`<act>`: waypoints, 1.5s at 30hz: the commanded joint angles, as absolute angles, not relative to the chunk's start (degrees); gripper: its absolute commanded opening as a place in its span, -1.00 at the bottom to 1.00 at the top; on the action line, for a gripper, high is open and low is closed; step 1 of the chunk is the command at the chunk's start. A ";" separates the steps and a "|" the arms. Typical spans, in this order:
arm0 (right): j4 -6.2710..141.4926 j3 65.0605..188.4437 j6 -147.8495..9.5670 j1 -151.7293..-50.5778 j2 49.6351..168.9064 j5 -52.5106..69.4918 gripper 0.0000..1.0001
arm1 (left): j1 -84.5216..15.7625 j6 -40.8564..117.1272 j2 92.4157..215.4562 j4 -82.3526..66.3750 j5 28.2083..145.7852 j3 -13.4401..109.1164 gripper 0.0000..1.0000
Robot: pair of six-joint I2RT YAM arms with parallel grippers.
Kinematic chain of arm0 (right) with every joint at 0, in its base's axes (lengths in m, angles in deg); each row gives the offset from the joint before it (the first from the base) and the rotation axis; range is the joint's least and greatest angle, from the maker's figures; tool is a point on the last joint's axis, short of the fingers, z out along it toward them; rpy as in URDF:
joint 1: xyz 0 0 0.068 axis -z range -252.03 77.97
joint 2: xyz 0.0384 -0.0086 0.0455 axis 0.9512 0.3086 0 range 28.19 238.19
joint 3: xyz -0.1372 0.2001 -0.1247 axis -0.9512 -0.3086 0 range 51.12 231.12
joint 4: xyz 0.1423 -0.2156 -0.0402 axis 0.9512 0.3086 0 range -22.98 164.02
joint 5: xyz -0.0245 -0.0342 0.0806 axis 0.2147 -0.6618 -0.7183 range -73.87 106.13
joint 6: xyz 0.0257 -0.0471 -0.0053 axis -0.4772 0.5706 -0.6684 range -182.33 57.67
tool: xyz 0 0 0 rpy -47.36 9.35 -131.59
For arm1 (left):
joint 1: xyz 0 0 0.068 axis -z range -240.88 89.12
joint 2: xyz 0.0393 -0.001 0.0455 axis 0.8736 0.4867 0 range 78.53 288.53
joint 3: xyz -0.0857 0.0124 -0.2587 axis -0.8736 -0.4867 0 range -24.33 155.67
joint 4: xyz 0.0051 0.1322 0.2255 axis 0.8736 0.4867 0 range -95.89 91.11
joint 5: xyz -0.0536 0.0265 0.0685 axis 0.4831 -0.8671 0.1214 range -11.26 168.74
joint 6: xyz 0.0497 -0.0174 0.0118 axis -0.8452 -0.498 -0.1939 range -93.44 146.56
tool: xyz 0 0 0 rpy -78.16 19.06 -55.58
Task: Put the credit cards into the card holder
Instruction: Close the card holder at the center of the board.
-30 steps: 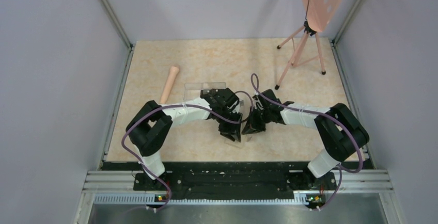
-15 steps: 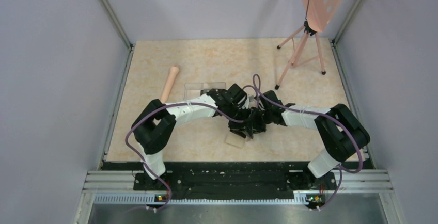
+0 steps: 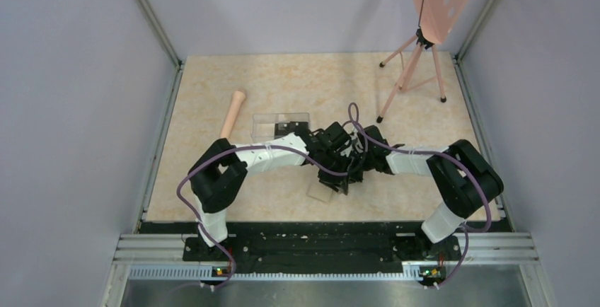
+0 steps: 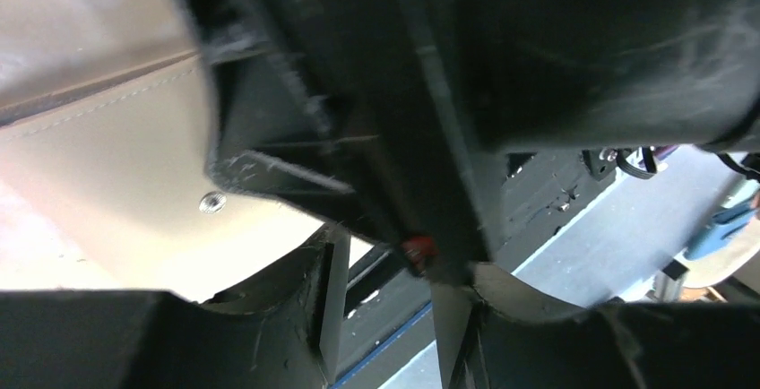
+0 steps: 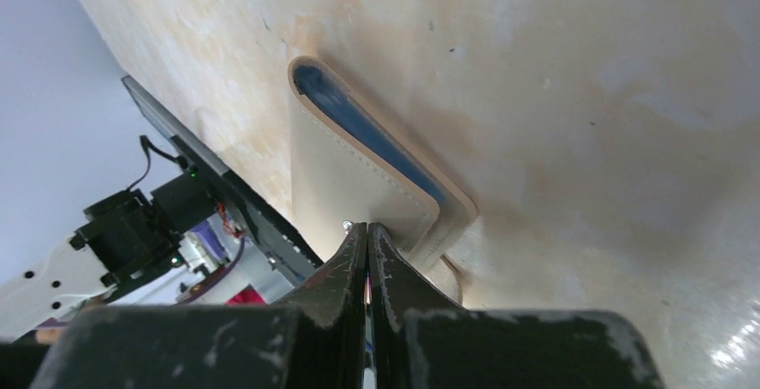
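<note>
The card holder point(image 5: 358, 183), tan with a blue-grey inside, lies on the table a little agape; from above it is a tan patch point(image 3: 319, 192) just in front of both wrists. My right gripper point(image 5: 367, 226) is shut, its tips at the edge of the top flap beside the small stud point(image 5: 347, 225). My left gripper point(image 4: 394, 313) is open with nothing between its fingers, and it hovers close beside the right gripper's black body point(image 4: 502, 57), with the holder point(image 4: 134, 165) to its left. Both grippers crowd together point(image 3: 338, 169). The credit cards are hidden.
A clear plastic box point(image 3: 281, 122) stands just behind the left arm. A wooden pestle-like stick point(image 3: 232, 112) lies at the left. A pink tripod point(image 3: 414, 73) with a perforated board stands at the back right. Walls enclose the beige table point(image 3: 297, 80).
My left arm has swung right, up against the right gripper, uncovering the card holder in front of both wrists. Its jaws have opened slightly. The right gripper has barely moved and stays shut.
</note>
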State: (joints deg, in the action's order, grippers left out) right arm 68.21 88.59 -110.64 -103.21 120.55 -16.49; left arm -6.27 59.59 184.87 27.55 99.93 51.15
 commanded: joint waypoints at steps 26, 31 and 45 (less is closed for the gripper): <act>70.94 87.27 -112.01 -103.12 116.13 -16.40 -1.00 | -1.62 56.00 184.97 15.14 88.37 49.28 -1.00; 73.90 87.59 -110.48 -101.21 111.52 -16.52 -1.00 | -1.77 56.21 183.42 14.68 87.63 48.10 -1.00; 82.35 84.11 -108.47 -96.59 98.74 -14.23 -1.00 | -7.36 59.69 174.39 11.20 93.30 40.78 -0.46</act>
State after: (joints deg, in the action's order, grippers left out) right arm 78.65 85.25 -109.46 -97.89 102.65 -14.13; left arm -3.97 57.65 180.33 15.09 91.25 44.18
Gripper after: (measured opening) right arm 0.002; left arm 0.266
